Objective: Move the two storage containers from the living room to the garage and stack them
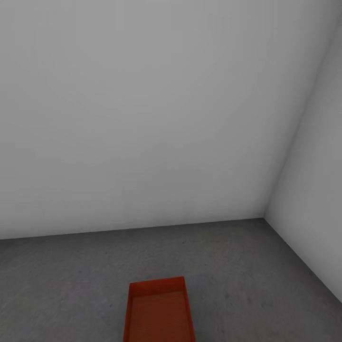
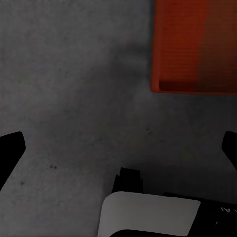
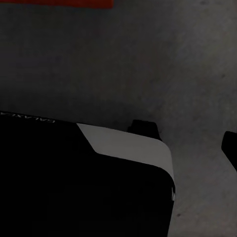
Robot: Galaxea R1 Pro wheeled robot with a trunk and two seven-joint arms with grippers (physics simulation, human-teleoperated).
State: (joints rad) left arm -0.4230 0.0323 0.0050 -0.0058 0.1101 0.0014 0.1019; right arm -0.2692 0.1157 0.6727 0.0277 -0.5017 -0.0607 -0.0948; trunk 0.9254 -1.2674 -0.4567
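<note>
The robot stood in the garage, looking at a corner where two plain white-grey walls (image 1: 142, 118) met. The floor (image 1: 61, 280) was dark grey and rough.

One orange-red storage container (image 1: 159, 311) sat on the floor at 6 o'clock in the head view, right in front of the robot. It was open on top and looked empty. Its long side ran from 6 o'clock to 12 o'clock, pointing away from the robot toward the far wall. Its near end was cut off by the edge of the picture. I could see just this one container here, with nothing on top of it, so my guess was that the stacking was not done yet.

The left gripper (image 2: 121, 148) pointed down at the bare floor. Its two dark fingertips (image 2: 10, 148) stood far apart with nothing between them. The container (image 2: 195, 47) lay near it, off to one side and not touching.

The right gripper had one fingertip (image 3: 230, 145) peeking in at the edge of its view, so I could not tell if it was apart or together. A thin strip of the container (image 3: 54, 3) showed far off there.

The left arm looked nearer to the container, I think.
</note>
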